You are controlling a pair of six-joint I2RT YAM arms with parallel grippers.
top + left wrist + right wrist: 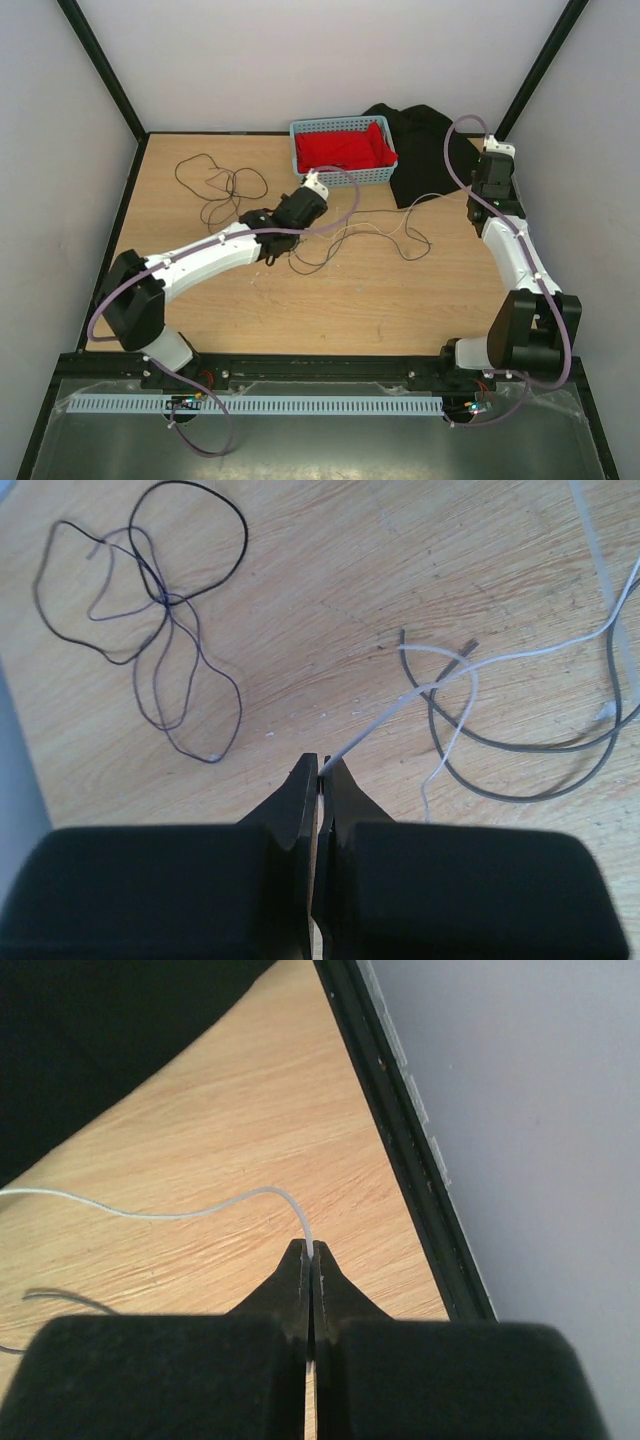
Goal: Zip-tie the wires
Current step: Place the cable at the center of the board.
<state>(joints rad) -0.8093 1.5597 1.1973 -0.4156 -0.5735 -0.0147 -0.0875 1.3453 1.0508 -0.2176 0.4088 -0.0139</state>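
A bunch of thin dark wires [215, 185] [165, 600] lies in loose loops at the back left of the wooden table. More thin grey wires [345, 232] [510, 798] curl at mid-table. My left gripper [272, 252] [321, 765] is shut on a thin white strand [380, 723] that runs up and right across the grey wires. My right gripper [472, 205] [309, 1252] is shut on the end of a thin white strand [150, 1215] that arcs away to the left over the table. Whether both are one strand does not show.
A blue basket [300, 150] holding red cloth stands at the back centre. A black cloth [425, 150] [100, 1040] lies right of it. The black frame rail [400, 1130] and wall run close by my right gripper. A pale flat strip [600, 570] crosses the grey wires.
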